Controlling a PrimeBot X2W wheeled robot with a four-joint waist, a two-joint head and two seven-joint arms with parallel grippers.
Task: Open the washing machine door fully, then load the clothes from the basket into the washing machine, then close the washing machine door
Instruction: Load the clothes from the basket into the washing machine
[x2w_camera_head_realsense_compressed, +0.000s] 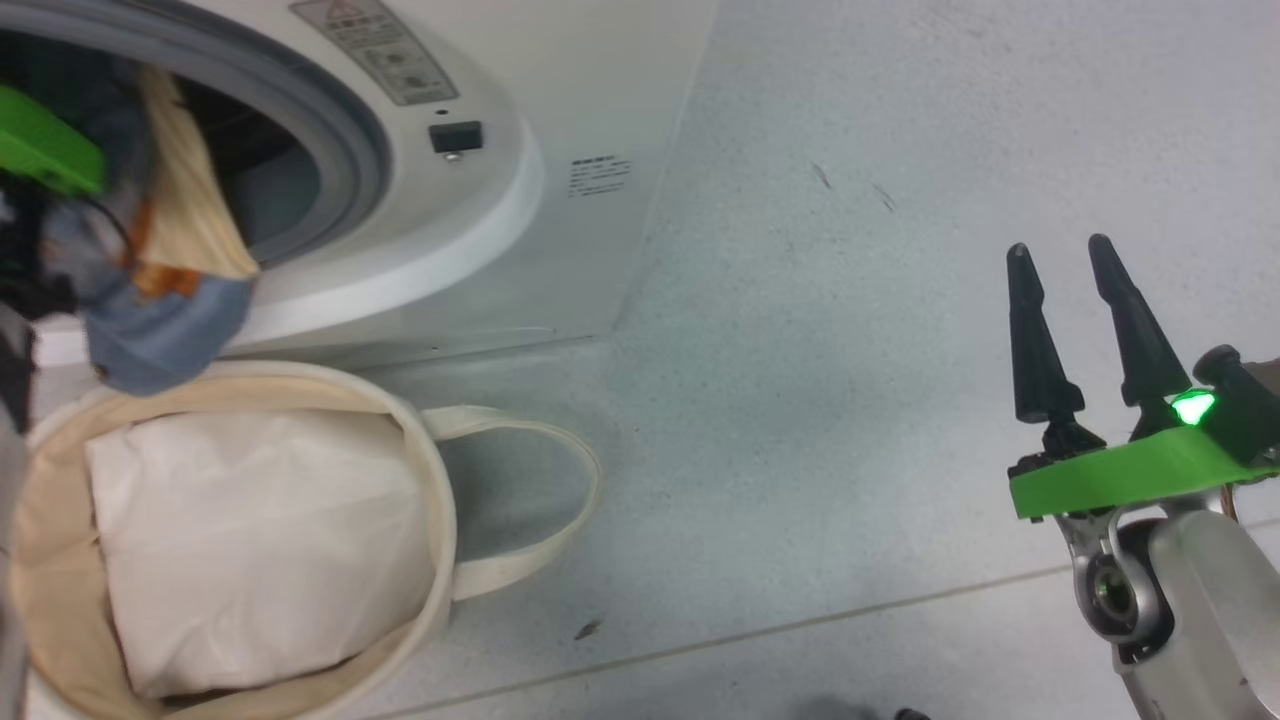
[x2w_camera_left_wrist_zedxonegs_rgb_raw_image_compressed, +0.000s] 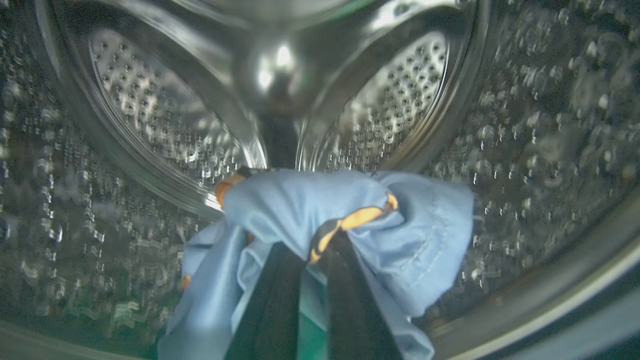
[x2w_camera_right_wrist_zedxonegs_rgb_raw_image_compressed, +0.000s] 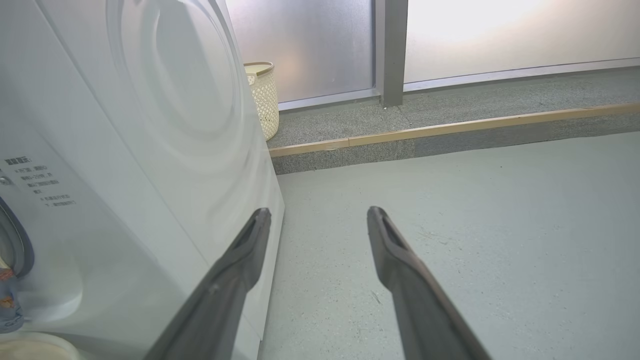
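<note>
Left gripper (x2w_camera_left_wrist_zedxonegs_rgb_raw_image_compressed: 320, 250) is deep inside the steel drum (x2w_camera_left_wrist_zedxonegs_rgb_raw_image_compressed: 150, 125), its two dark fingers clamped on a bunch of the blue printed clothes (x2w_camera_left_wrist_zedxonegs_rgb_raw_image_compressed: 380, 220). That front end of the garment is inside, well past the opening.

From the head view the tail of the clothes (x2w_camera_head_realsense_compressed: 150, 330) hangs out over the grey rubber ring (x2w_camera_head_realsense_compressed: 350, 110) and the white lip of the washing machine (x2w_camera_head_realsense_compressed: 560, 90), its lowest fold just above the rim of the basket (x2w_camera_head_realsense_compressed: 430, 470). That's the danger. If the fingers let go here, I'd say the hanging weight could pull the whole garment back out, into the basket on top of the plain white cloth (x2w_camera_head_realsense_compressed: 250, 540) or onto the floor (x2w_camera_head_realsense_compressed: 850, 350).

Second risk: even if it holds, fabric left lying across the ring would get pinched when the door swings shut, and the door wouldn't latch.

Third: the cloth is wrapped round the fingertips, so it could cling and ride back out as the arm withdraws.

Right gripper (x2w_camera_head_realsense_compressed: 1059, 246) hovers off to the side above the floor, jaws spread wide and holding nothing, well apart from the machine's mouth. It looks too far off to tuck that tail in.
</note>
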